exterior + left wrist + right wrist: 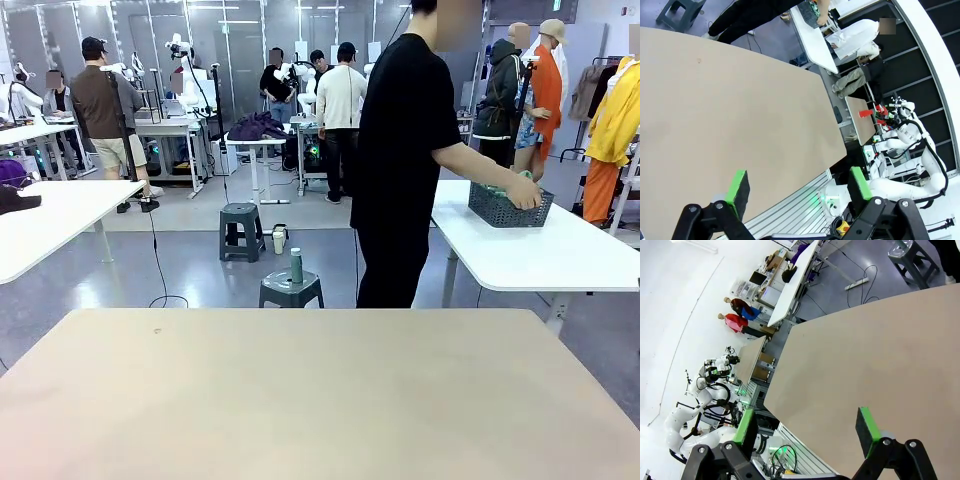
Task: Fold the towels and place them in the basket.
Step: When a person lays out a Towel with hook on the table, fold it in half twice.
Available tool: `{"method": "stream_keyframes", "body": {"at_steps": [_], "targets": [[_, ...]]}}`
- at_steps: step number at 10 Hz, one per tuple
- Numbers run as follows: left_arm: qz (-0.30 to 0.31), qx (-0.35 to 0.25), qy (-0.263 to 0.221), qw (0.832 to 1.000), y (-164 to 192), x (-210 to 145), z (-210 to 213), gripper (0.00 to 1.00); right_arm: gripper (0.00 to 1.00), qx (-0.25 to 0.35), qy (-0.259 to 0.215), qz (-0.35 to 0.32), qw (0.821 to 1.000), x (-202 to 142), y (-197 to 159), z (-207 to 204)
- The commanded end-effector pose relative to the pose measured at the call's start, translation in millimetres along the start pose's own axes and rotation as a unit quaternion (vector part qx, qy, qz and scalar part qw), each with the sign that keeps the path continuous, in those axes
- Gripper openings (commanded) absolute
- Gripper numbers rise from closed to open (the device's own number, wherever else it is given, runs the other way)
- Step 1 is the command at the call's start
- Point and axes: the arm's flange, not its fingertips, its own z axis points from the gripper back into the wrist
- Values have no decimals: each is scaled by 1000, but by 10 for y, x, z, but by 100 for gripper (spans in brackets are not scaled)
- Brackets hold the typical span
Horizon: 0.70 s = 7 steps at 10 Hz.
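A dark grey lattice basket [508, 205] stands on a white side table [560, 255] at the right, beyond my own table. A mint-green towel [497, 188] shows inside it, under the hand [524, 190] of a person in black who stands by that table. The same basket [809, 11] appears at the top of the left wrist view. My left gripper [798, 186] is open above the near edge of the tan table, nothing between its green pads. My right gripper [809, 426] is also open and empty over the table's edge. The cream-white towel is out of view.
The tan table [300, 390] in front of me is bare. Two grey stools [291, 288] stand on the floor behind it, one carrying a green bottle. Another white table [50, 220] is at the left. Aluminium frame rails [790, 210] run below the table's near edge.
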Motion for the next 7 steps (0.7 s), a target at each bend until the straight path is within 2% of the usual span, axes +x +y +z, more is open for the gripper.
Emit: {"method": "stream_keyframes", "body": {"at_steps": [1,7], "targets": [[-2,-8,2,1000,-4,26,29,100,100,4,-2,-2,1000,11,11,12],[-2,-8,2,1000,-4,26,29,100,100,4,-2,-2,1000,11,11,12]]}}
